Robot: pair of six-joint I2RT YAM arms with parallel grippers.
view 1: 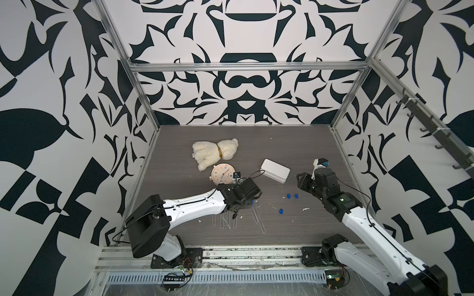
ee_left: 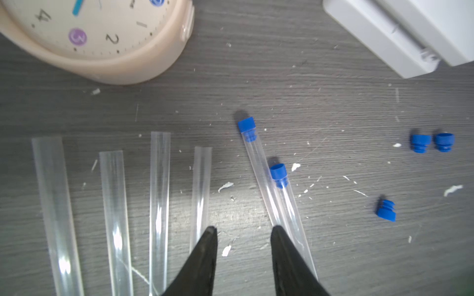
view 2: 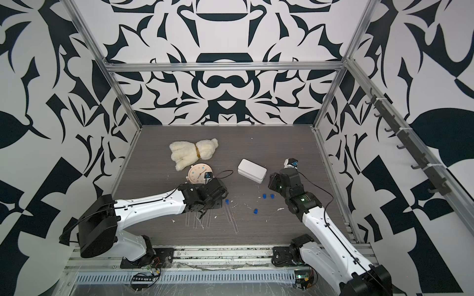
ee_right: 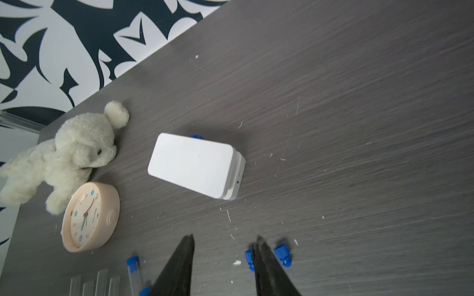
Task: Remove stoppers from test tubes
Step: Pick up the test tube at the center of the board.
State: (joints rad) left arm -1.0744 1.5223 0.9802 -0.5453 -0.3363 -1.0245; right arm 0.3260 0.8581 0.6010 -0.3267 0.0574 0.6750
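Four open test tubes [ee_left: 159, 179] lie side by side on the desk [ee_left: 333, 89]. Just right of them lie two capped test tubes [ee_left: 259, 169], side by side. Their long axes run away from the left tool [ee_left: 243, 228], with the stoppers [ee_left: 246, 126] at the far ends. The left arm is nearer.

Left tool: partly open, empty. One finger overlaps the capped pair; contact cannot be determined.

Right tool [ee_right: 224, 237]: partly open, empty, above the loose stoppers [ee_right: 282, 253].
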